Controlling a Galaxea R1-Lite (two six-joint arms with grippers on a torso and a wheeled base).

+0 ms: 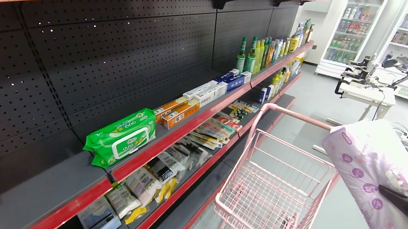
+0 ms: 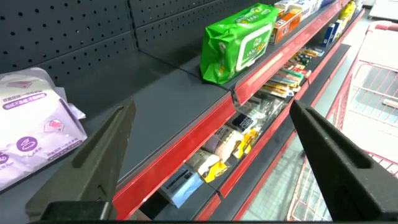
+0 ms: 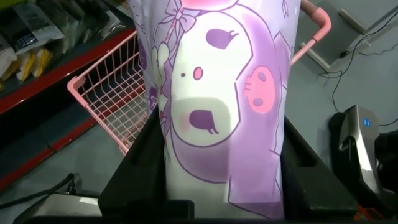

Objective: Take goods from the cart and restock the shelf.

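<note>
My right gripper (image 3: pixel 221 177) is shut on a purple and white printed tissue pack (image 1: pixel 372 173), (image 3: pixel 217 93), held up in the air to the right of the pink cart (image 1: pixel 274 191) and above its right rim. One black finger (image 1: pixel 397 203) lies across the pack's side. The cart's basket looks bare. My left gripper (image 2: pixel 211 155) is open over the grey shelf board (image 2: pixel 161 106), with nothing between its fingers. A similar purple tissue pack (image 2: pixel 31 124) lies on that shelf at the left end. A green wet-wipe pack (image 1: pixel 121 135), (image 2: pixel 239 40) lies farther along the same shelf.
Beyond the wipes stand orange and white-blue boxes (image 1: pixel 179 112) and bottles (image 1: pixel 262 54) on the shelf. The lower shelf holds packets (image 1: pixel 156 176). A white table with equipment (image 1: pixel 367 90) and drinks fridges (image 1: pixel 353 31) stand behind the cart. Bare shelf space lies between the two packs.
</note>
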